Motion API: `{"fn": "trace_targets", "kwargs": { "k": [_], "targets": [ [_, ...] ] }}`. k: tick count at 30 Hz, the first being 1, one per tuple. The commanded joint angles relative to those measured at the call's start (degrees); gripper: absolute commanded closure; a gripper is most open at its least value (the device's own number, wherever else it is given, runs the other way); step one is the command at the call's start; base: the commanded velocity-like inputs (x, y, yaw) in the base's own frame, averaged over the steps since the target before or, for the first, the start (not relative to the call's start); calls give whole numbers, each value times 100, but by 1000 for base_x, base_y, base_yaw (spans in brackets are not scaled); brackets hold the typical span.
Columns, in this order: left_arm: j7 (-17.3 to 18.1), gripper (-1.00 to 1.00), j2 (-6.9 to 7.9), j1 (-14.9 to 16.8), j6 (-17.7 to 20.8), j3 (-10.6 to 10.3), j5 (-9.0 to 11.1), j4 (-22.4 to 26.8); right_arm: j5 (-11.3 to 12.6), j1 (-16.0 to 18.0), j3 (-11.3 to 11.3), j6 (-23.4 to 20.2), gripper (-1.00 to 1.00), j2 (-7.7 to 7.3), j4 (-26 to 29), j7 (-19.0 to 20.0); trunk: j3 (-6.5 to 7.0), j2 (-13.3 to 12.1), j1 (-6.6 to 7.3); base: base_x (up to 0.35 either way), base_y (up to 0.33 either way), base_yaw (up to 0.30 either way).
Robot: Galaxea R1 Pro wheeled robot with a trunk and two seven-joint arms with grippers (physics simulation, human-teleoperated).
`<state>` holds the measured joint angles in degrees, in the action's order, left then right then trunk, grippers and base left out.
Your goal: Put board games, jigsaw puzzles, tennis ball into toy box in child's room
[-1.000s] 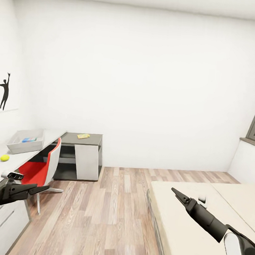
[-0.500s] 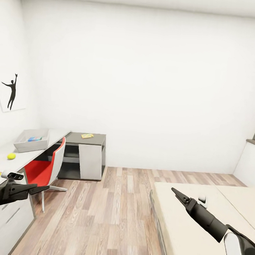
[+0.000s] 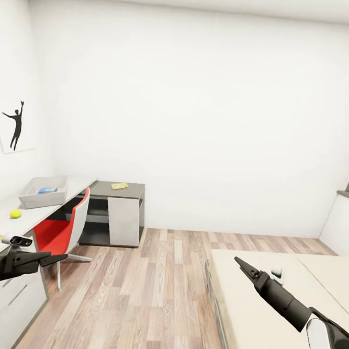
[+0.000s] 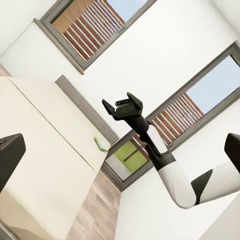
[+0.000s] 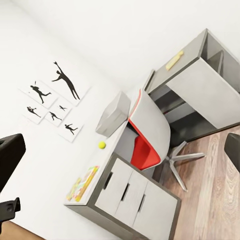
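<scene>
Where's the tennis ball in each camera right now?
Head view: tennis ball far left on the light grey desk, nearer than the toy box.
Right wrist view: ball on the desk, near the toy box.
Left wrist view: not in it.
Shared landmark: red chair.

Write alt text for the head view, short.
Child's room: an L-shaped desk at left holds a grey toy box and a tennis ball, with a red chair at the desk; a cream bed at right, both arms raised in front.
</scene>
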<state>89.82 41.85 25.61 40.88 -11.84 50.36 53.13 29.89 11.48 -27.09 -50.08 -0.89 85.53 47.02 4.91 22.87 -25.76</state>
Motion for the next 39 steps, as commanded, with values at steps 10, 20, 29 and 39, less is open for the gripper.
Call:
{"fn": "trace_targets", "kwargs": {
  "k": [10,20,29,39],
  "targets": [
    [18,-100,7,5,61,-29,34,-4,0,3,-7,-28,-100,1,-1,23,-3,5,-2,-52,0,0],
    [18,-100,7,5,61,-29,35,-4,3,3,-7,-28,-100,0,-1,23,-3,5,-2,-18,0,0],
    [18,-100,7,5,61,-29,39,-4,3,3,-7,-28,-100,-7,-1,23,-3,5,-2,-48,0,0],
    [18,-100,7,5,61,-29,39,-5,1,3,-7,-28,-100,-8,-1,26,-3,5,-2,-8,0,0]
  ]
}}
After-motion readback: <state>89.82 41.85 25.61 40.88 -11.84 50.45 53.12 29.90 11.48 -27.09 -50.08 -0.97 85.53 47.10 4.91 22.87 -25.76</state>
